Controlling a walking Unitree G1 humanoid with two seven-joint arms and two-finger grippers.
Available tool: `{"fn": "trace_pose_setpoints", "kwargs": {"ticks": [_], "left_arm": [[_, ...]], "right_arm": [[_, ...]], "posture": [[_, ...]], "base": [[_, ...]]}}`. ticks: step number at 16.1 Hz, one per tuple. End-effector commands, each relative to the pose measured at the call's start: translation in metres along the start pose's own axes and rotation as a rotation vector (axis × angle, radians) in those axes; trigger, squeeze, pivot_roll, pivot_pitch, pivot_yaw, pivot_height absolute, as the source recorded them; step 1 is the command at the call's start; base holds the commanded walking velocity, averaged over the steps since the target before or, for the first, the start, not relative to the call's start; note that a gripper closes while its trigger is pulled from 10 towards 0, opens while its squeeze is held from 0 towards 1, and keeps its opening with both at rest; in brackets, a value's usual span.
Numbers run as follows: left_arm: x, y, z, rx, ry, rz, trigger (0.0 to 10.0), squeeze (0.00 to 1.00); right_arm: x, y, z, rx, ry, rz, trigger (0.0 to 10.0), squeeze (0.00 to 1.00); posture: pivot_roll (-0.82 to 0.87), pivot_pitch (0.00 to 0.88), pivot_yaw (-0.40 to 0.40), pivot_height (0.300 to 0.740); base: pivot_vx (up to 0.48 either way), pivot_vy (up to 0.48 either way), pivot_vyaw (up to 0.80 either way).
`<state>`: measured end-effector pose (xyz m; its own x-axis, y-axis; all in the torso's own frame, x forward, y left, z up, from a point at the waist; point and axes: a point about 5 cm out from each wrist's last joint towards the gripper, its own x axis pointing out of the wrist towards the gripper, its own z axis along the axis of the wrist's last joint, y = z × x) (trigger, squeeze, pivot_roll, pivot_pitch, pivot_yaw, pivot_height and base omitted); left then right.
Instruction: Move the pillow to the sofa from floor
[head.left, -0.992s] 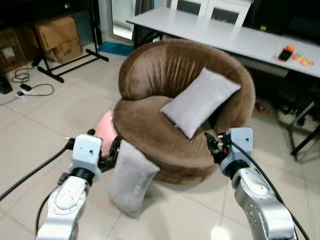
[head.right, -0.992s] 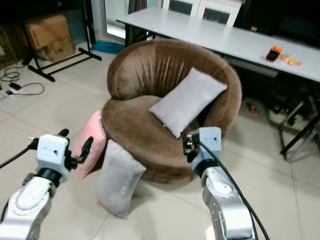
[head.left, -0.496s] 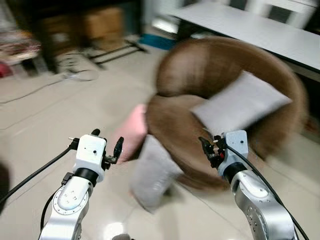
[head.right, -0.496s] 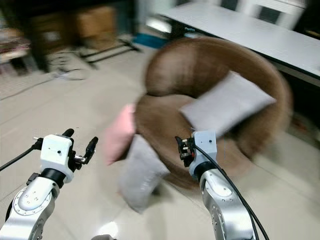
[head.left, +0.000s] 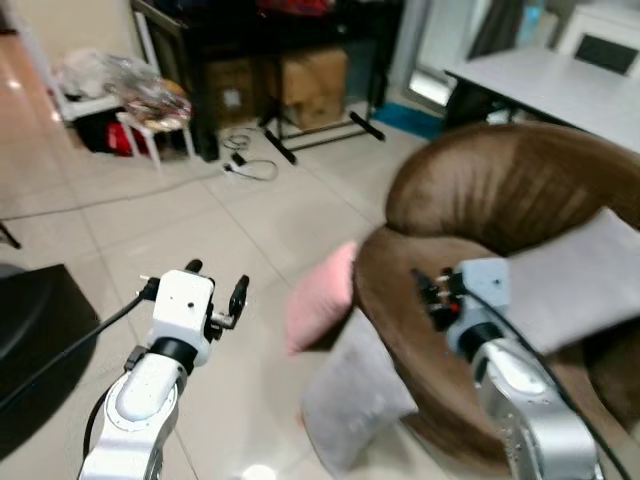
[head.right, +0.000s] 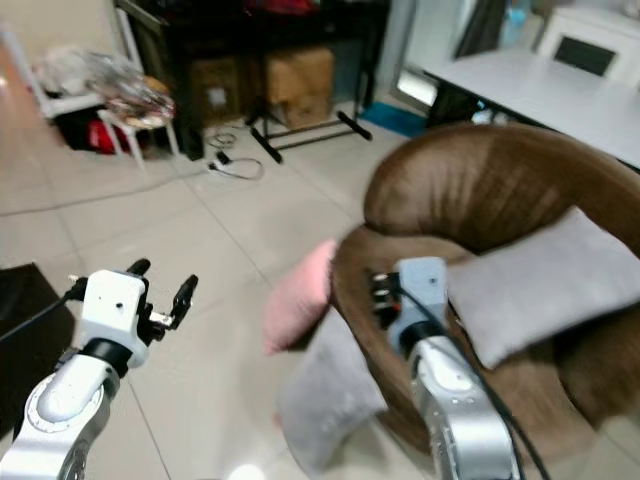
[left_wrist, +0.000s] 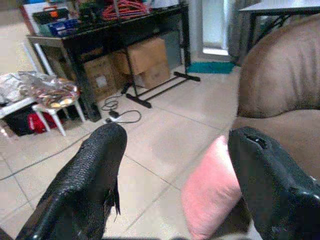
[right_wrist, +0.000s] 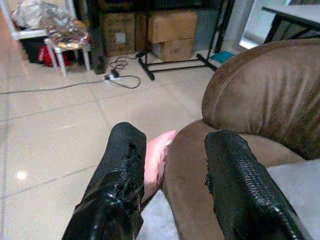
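Room: glossy beige tile floor (head.left: 150, 215), black shelving rack (head.left: 250, 40) at the back with brown cardboard boxes (head.left: 300, 80) under it, a cable (head.left: 245, 165) lying on the tiles in front, a small white stool (head.left: 150, 110) with a foil-wrapped bundle on it off to the robot's left. A white-topped table (head.left: 540, 85) sits behind the round brown velvet sofa (head.left: 500, 200).

Pillows: the grey rectangular pillow (head.left: 355, 395) stands on the floor, leaning against the front edge of the sofa's seat base. The pink pillow (head.left: 322, 297) is also on the floor, propped against the sofa's base just beside the grey one, on the rack side. A second grey pillow (head.left: 580, 280) already lies on the sofa seat, against the backrest.

Left gripper (head.left: 215, 300): hovers over bare tile, well apart from both floor pillows. Fingers spread wide, holding nothing, touching nothing. In the left wrist view the pink pillow (left_wrist: 212, 192) shows between the two black fingers (left_wrist: 85, 185) but beyond them, with no contact.

Right gripper (head.right: 378, 297): held over the sofa's seat, to the right of the floor pillows. The right wrist view shows its fingers (right_wrist: 117, 185) parted, empty, with the pink pillow (right_wrist: 156, 162) and the sofa rim (right_wrist: 260, 95) visible beyond the gap. No contact seen.
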<state>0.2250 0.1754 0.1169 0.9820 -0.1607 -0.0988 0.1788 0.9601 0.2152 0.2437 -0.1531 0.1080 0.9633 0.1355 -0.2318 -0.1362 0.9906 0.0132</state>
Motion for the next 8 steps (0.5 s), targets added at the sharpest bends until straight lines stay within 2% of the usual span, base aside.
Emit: {"fn": "trace_pose_setpoints", "kwargs": {"ticks": [1,6,8], "left_arm": [[0.001,0.002,-0.001,0.013,0.007,-0.005,10.0,0.00],[0.005,0.003,0.000,0.025,0.002,-0.018,10.0,0.00],[0.006,0.002,0.000,0.027,0.000,-0.023,10.0,0.00]], "right_arm": [[0.000,-0.003,0.000,-0.030,-0.008,-0.030,10.0,0.00],[-0.003,-0.014,-0.001,0.001,-0.019,-0.117,10.0,0.00],[-0.004,-0.017,-0.004,0.038,-0.008,-0.149,10.0,0.00]], "posture": [[0.04,0.000,-0.071,0.740],[0.04,0.000,-0.061,0.740],[0.03,0.000,-0.052,0.740]], "base": [[0.000,0.000,0.00],[0.000,0.000,0.00],[0.000,0.000,-0.79]]}}
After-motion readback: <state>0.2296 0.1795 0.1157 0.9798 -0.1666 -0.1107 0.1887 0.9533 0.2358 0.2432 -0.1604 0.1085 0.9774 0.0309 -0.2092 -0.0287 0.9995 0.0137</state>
